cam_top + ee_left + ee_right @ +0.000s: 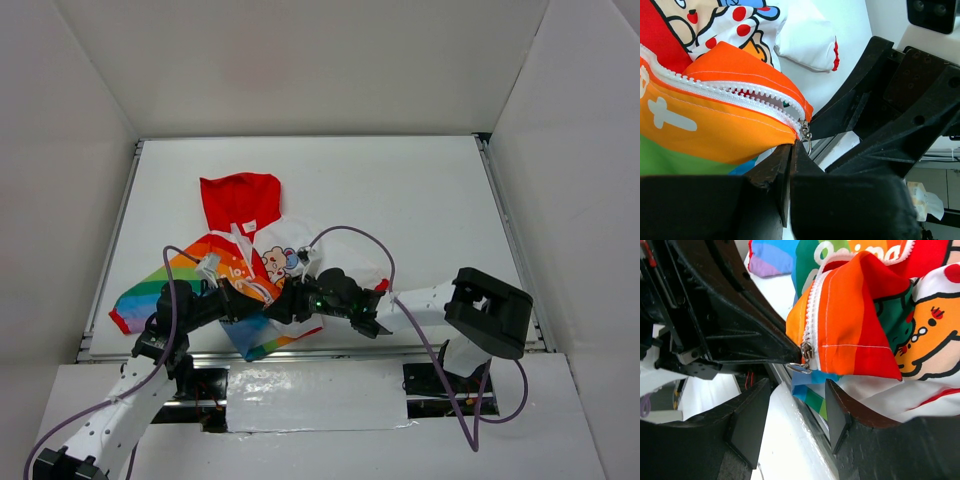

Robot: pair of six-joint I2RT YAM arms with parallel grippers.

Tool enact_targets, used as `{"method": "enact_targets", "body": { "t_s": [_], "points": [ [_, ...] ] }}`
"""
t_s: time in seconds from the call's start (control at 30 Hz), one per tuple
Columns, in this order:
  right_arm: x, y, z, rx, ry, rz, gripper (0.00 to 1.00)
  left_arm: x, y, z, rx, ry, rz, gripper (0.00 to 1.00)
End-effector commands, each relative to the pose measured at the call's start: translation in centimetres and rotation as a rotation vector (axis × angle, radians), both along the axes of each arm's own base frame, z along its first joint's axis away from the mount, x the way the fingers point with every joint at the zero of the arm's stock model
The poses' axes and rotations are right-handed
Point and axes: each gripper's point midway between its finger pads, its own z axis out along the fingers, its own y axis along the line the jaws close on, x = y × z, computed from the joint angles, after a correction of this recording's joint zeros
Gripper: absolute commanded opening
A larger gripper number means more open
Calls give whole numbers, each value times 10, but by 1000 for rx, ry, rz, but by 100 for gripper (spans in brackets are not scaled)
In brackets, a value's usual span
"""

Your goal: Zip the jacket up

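Jacket [245, 270] lay lengthwise, hood [240, 200] farthest from its zip pull [801, 368], left gripper [790, 165] pinched on hem beside the pull, right gripper [795, 415] half open below it.

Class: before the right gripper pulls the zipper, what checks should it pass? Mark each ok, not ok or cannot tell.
1. Left gripper shut on jacket hem: ok.
2. Slider at zipper's bottom end: ok.
3. Ring lined up with right gripper's gap: ok.
4. Right gripper shut on ring: not ok, jaws apart.
5. Both zipper sides seated in slider: cannot tell.
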Motion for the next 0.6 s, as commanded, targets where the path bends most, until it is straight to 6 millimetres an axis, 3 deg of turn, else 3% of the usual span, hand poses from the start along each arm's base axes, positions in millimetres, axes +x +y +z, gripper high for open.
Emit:
{"method": "enact_targets", "body": {
  "t_s": [0.0,0.43,0.57],
  "points": [
    [14,10,20,57,-1,-60,55,4,-5,25,-45,-87,-22,0],
    [13,19,19,94,54,-93,47,4,-6,26,-53,-87,-21,0],
    [13,23,23,103,48,-94,40,3,-6,25,-55,-85,-25,0]
  ]
}}
